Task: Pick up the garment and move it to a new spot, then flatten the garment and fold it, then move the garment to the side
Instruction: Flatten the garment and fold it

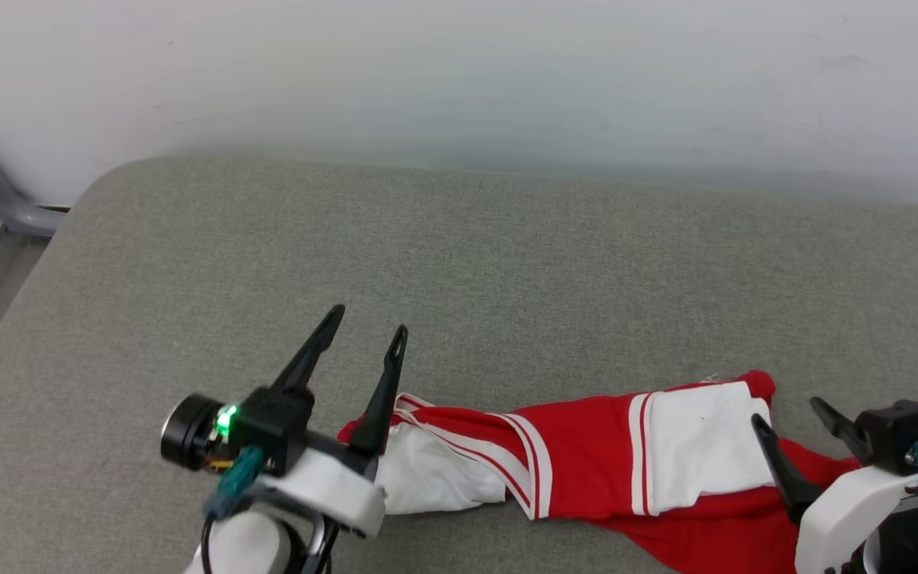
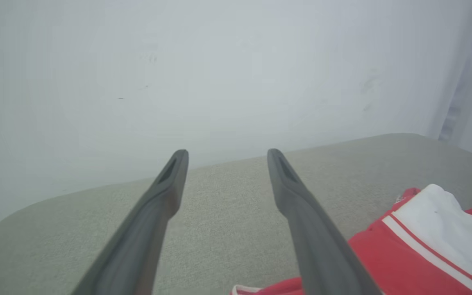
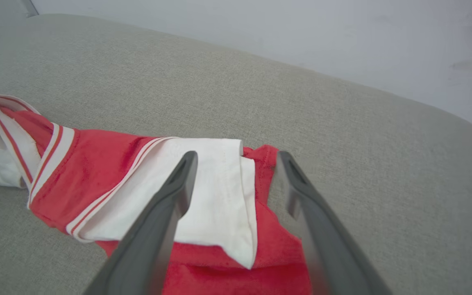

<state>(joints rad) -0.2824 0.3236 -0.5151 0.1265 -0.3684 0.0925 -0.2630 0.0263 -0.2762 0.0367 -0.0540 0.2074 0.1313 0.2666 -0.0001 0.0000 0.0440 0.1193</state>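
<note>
Grey padded surface, near edge first: both claws are spread wide and hold nothing. Left gripper sits at the left end of the red-and-white jersey; right gripper hovers over its right end, looking closer. It lies bunched, long axis side-to-side between them. White wall behind.

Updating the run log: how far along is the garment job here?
Done: nothing visibly; whether the garment was already moved can't be told. It lies bunched in a long strip on the grey cushion, not flattened or folded. In hand: nothing; the left gripper and right gripper are both open, one near each end of it. Left: grasp, flatten, fold, move aside.
</note>
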